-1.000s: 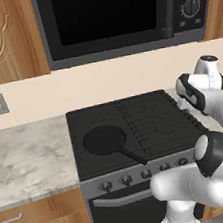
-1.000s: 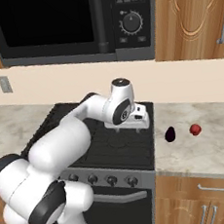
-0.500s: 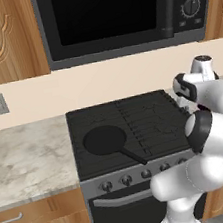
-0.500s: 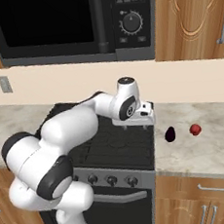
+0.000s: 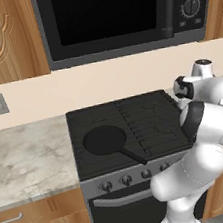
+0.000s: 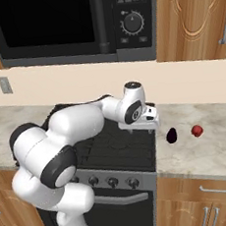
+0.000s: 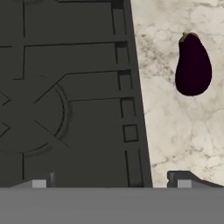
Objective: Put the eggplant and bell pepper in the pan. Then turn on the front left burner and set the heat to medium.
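Purple eggplant [image 7: 193, 64] lies on the counter [image 7: 175, 131], probably just beyond my empty, wide-open jaws. Next I shift over it and descend to grasp.

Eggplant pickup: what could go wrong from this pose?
1. The open gripper hangs over the stove's right edge, beside the eggplant, not above it; closing now would miss.
2. The bell pepper lies close beside the eggplant and could get knocked away.
3. The pan sits far left, so the carry is long.
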Controlling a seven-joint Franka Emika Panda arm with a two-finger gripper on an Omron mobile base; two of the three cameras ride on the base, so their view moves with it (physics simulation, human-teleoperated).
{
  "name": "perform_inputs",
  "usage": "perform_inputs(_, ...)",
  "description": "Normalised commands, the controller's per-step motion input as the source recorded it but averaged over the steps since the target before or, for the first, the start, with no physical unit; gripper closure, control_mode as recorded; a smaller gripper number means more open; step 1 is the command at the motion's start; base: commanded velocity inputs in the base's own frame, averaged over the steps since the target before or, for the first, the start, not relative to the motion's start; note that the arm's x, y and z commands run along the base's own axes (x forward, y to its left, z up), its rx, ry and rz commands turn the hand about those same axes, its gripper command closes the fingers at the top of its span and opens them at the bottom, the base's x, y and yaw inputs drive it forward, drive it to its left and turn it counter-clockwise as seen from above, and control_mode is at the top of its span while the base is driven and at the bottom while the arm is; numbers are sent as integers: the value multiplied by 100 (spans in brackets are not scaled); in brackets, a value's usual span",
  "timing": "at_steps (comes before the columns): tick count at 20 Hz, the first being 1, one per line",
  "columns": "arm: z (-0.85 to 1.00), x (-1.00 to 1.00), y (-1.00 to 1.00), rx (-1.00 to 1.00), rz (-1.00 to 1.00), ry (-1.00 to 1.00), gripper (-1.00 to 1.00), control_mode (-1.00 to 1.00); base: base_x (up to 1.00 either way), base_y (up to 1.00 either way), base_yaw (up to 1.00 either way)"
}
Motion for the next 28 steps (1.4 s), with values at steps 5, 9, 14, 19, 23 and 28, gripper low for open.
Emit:
perform_inputs(5, -17, 0, -11, 0, -3, -5, -100, -100, 0, 0, 0)
perform_inputs(9, 0, 9, -43, 0, -1, -1, -100, -100, 0, 0, 0)
perform_inputs(14, 0, 12, -24, 1, -4, 1, -100, -100, 0, 0, 0)
perform_inputs(19, -3, 10, -18, 2, -4, 0, -100, -100, 0, 0, 0)
perform_inputs(23, 0, 19, -57, 3, 0, 2, -100, -100, 0, 0, 0)
perform_inputs(28, 0, 17, -51, 5, 4, 0, -100, -100, 0, 0, 0)
